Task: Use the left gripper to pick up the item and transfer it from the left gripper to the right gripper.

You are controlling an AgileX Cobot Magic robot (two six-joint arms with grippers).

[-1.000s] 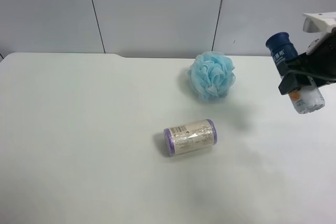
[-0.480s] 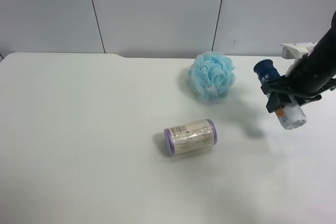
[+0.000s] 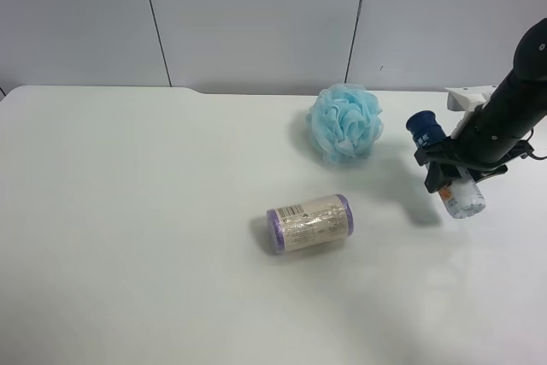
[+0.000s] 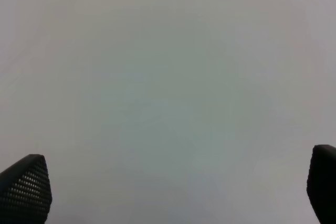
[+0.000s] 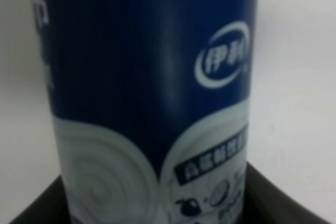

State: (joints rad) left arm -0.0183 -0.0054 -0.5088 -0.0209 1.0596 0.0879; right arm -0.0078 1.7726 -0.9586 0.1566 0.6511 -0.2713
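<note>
counter (image 3: 128,237): white, fills most of the high view; its left half is bare.
roll (image 3: 308,223): purple-ended, lying on its side near the middle of the high view, well apart from the arm; no part in the task.
pouf (image 3: 345,121): light blue mesh, sitting on the counter up and right of the roll, near the back edge; close to the bottle's cap but not touching it.
bottle (image 3: 444,170): at the right of the high view, tilted, dark blue cap toward upper left and clear base toward lower right; it appears to hang just over the counter, with a shadow below and to its left.
right gripper (image 3: 453,173): on the black arm with the white bracket entering from the right edge of the high view; its fingers are clamped across the bottle's middle, which is why the bottle holds its slant off the counter.
right wrist view: the bottle's (image 5: 149,93) blue-and-white label fills the frame, so it sits deep in the grip.
left gripper (image 4: 173,203): not visible in the high view; its wrist view shows only bare counter between two black fingers (image 4: 25,190) spread wide at the lower corners, holding nothing.
stage: judged from this, the handover is done, since the bottle is with the right gripper and the left is free.
</note>
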